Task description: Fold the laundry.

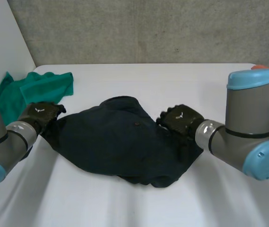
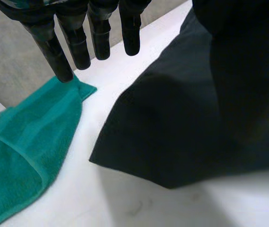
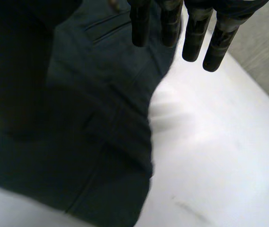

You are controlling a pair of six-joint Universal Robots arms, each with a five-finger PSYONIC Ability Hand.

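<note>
Where dark garment (image 1: 120,142) lies rumpled, fuzzy green towel (image 1: 40,87)

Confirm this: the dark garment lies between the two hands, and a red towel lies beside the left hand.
One thing is wrong: the towel beside the left hand is green, not red, as the left wrist view shows. The rest stands: the dark garment lies between the left hand and the right hand.
</note>
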